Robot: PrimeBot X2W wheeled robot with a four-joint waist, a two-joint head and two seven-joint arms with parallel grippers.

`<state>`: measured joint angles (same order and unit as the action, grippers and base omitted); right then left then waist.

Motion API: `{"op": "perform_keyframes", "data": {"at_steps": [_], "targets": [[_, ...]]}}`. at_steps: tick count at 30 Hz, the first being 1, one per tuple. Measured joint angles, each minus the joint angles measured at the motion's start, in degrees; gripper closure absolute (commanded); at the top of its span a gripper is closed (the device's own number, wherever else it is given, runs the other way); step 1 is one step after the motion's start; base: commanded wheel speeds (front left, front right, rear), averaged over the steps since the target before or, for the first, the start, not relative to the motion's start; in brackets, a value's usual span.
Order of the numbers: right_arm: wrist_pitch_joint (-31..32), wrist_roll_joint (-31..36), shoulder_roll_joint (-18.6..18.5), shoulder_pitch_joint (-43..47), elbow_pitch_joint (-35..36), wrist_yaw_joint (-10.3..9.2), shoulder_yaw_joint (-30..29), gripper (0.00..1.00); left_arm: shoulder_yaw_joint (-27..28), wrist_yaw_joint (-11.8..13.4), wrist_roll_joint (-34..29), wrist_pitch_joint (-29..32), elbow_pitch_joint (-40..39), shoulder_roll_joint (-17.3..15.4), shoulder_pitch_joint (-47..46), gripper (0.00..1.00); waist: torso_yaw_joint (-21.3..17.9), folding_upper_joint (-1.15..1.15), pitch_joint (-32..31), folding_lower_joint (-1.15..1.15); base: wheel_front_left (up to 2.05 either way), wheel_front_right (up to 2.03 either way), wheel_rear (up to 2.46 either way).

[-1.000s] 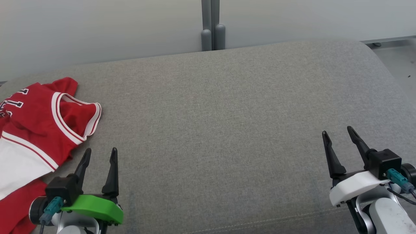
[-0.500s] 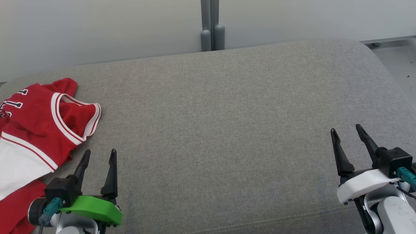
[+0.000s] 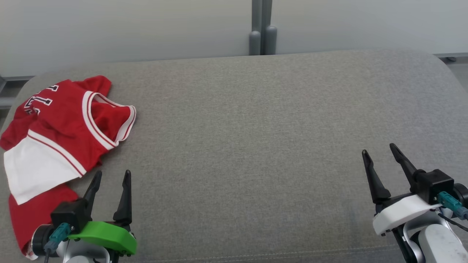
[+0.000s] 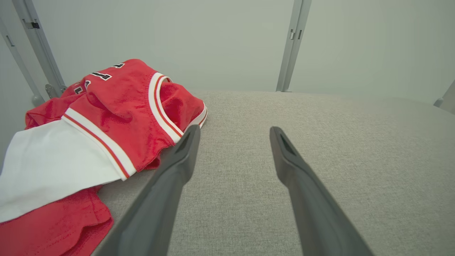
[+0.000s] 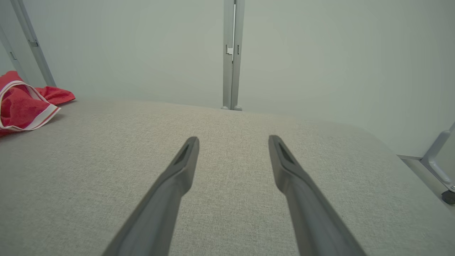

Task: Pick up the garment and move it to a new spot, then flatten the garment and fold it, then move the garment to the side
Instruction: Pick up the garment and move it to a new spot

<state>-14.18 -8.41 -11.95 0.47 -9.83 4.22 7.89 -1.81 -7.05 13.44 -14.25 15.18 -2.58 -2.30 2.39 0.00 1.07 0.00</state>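
The garment [image 3: 62,128], a red jersey with a white sleeve and a white-striped collar, lies crumpled at the far left of the grey cushioned surface [image 3: 256,128]. The left wrist view shows the garment [image 4: 106,117] bunched just left of my fingers, and the right wrist view catches the garment [image 5: 25,103] at its far left edge. My left gripper [image 3: 112,176] stands open and empty just below and right of the jersey, not touching it. At the lower right my right gripper [image 3: 379,150] is open too, with nothing between its fingers.
A pale wall with a grey vertical post [image 3: 262,27] runs behind the surface. The surface's rounded right end [image 3: 444,73] drops to the floor. Its near seam [image 3: 256,252] runs along the bottom.
The camera has turned left, so the whole picture has shifted right and more of the garment shows. Both grippers keep about the same places and stay open.
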Motion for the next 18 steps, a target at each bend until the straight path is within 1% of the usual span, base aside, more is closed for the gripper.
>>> {"op": "perform_keyframes", "data": {"at_steps": [4,10,12,13,15,18], "targets": [[-0.01,1.09,0.67,-0.34,0.0,0.76,1.4,0.0,1.46,0.0,0.0,0.0,0.07,0.0,0.03,0.0,2.81,0.0,0.09,0.0,0.0,0.0,0.0],[-0.01,1.44,1.01,-0.55,0.0,0.78,1.21,0.0,1.21,-0.01,0.0,0.0,1.04,0.03,0.03,0.0,7.35,0.0,0.25,0.0,0.0,0.0,0.0],[-0.01,1.7,1.22,-0.8,0.0,1.02,2.02,0.0,2.03,-0.01,0.07,0.0,0.93,0.11,0.03,0.0,8.68,0.0,0.34,0.0,0.0,0.0,0.0],[-0.01,1.93,1.36,-1.14,0.0,1.33,2.46,0.0,2.5,-0.01,0.13,0.0,0.87,0.09,0.04,0.0,9.21,0.0,0.42,0.0,0.0,0.0,0.0],[-0.03,2.07,1.59,-1.83,0.02,1.34,3.01,0.0,3.02,-0.01,0.18,0.0,0.85,0.05,0.04,0.0,9.88,0.0,0.81,0.0,0.0,0.0,0.0],[-0.24,2.34,1.52,-2.51,0.09,1.57,3.19,0.0,3.0,-0.01,0.18,0.0,0.94,0.09,-0.02,0.0,10.1,0.0,1.71,0.0,0.0,0.0,0.0]]}}
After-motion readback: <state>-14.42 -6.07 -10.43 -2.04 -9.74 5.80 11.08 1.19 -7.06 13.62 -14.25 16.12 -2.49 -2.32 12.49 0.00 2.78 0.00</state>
